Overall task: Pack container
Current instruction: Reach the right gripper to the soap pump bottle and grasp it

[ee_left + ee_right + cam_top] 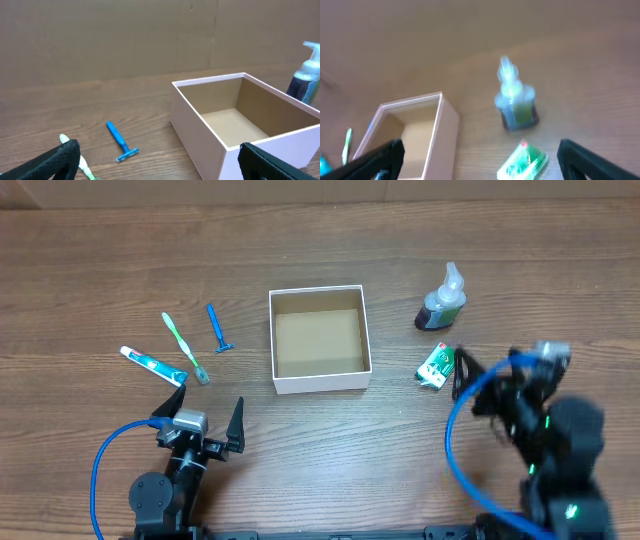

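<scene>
Jaws of the left gripper (200,422) stand wide apart and hold nothing, at the lower left of the overhead frame. Those of the right gripper (488,372) are likewise apart and hold nothing, though a blue cable (455,430) partly masks them from above.

The container (320,383) sits on the wooden table (100,260) at frame centre, its brown floor exposed. Left of it, apart, lie a razor (217,328), a toothbrush (185,348) and a toothpaste tube (153,365). Right of it a bottle (441,302) stands upright, with a green packet (435,367) below it.

The right wrist view is blurred, so the packet's print is unreadable. In the left wrist view the frame edge and the container wall cut off the bottle, and the near finger hides part of the toothbrush.
</scene>
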`<state>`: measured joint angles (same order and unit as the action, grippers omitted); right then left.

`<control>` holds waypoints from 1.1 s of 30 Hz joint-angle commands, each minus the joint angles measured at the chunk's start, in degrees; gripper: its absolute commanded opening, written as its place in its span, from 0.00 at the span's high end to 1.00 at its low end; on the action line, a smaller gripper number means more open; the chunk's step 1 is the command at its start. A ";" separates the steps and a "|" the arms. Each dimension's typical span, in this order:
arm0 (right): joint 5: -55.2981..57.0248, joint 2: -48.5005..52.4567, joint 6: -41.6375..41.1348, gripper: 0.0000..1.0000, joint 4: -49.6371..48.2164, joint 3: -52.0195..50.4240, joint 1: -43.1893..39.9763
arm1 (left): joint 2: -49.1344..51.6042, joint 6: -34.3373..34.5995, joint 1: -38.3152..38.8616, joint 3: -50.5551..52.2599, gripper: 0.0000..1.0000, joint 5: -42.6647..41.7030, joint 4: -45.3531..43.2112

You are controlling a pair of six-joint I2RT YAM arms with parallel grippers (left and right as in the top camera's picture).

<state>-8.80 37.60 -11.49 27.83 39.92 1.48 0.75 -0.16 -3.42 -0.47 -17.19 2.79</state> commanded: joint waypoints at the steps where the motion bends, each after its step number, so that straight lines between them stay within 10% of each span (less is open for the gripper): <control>1: -0.33 17.86 1.95 0.00 9.16 16.81 -0.37 | -0.48 0.31 -0.42 0.20 0.00 -0.24 -0.02; 22: -0.52 55.06 16.48 0.00 -9.49 26.47 -0.37 | -0.48 0.31 -0.42 0.20 0.00 -0.24 -0.02; 33: -0.48 58.31 16.44 0.64 -12.92 26.47 -0.37 | -0.48 0.31 -0.42 0.20 0.00 -0.22 0.00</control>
<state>-8.97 95.44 4.71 15.84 64.95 1.48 0.75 -0.16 -3.42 -0.47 -17.19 2.81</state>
